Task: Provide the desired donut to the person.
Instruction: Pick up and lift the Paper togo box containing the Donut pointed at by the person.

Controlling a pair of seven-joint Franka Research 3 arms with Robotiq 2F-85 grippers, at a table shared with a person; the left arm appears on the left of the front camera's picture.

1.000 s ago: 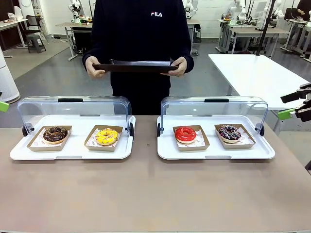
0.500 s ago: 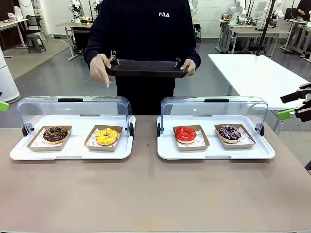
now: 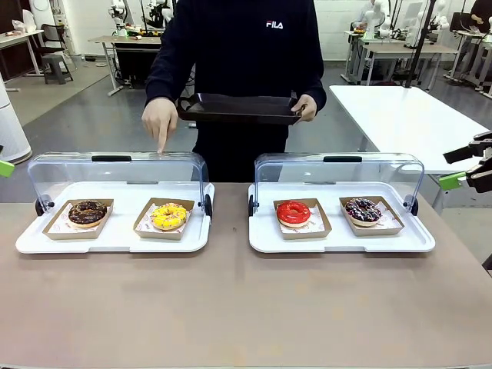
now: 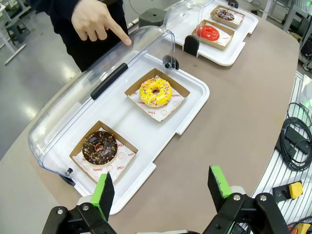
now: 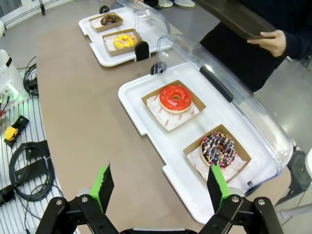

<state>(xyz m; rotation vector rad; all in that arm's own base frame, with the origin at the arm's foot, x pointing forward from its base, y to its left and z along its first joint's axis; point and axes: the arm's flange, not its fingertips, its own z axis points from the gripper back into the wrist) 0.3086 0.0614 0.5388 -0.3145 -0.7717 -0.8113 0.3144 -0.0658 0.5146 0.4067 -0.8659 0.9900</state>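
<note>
1. First, the left fingers (image 4: 103,191) and right fingers (image 5: 103,187) stand spread wide over the bench (image 3: 231,307), gripping nothing.
2. Beyond, the left white tray (image 3: 115,243) carries a chocolate donut (image 3: 87,212) and a yellow donut (image 3: 170,216). The right white tray (image 3: 338,244) carries a red donut (image 3: 294,212) and a sprinkled donut (image 3: 363,209).
3. Farthest, the person (image 3: 238,46) points one hand (image 3: 160,119) down at the left lid (image 3: 115,173) behind the yellow donut, holding a black tray (image 3: 238,108).

The table (image 3: 231,307) is bare across its near half, from left edge to right. Toward the far edge the left tray (image 3: 115,242) and right tray (image 3: 338,244) stand side by side with a narrow gap between them. The left lid (image 3: 115,173) and right lid (image 3: 338,173), swung back, wall off the far side. Near side and top are open. The person's hand (image 3: 160,119) points at the left lid's top.
</note>
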